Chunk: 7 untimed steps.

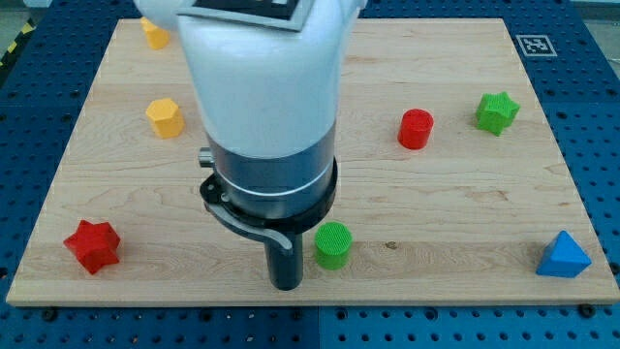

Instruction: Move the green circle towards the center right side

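Wooden board (pixel 465 194); green circle (pixel 332 243) just right of my tip (pixel 287 285)

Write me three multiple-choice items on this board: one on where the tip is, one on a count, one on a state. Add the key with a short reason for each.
1. Where is my tip relative to the green circle?
A. At the view's left of it, close beside it
B. At the view's right of it, far off
C. Above it, near the view's top edge

2. How many red blocks are on the board?
A. One
B. Two
C. Three

3. How does the green circle stand?
A. Stacked on the blue triangle
B. Leaning on the green star
C. Alone on the wood, near the view's bottom edge

Key: 1 A, the rod ends just left of the circle. 2 B, a red star and a red circle. 3 C, the blue triangle and green star lie well apart from it.
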### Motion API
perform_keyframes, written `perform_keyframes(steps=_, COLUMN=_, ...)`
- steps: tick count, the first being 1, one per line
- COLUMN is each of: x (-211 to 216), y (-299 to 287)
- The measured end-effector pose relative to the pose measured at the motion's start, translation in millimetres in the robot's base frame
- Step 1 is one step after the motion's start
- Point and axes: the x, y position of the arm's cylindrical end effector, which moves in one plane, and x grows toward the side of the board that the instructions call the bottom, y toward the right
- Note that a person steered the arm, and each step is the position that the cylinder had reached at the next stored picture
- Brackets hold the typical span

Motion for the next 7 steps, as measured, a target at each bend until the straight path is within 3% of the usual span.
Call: perform_keyframes(steps=7, x=-51, y=77)
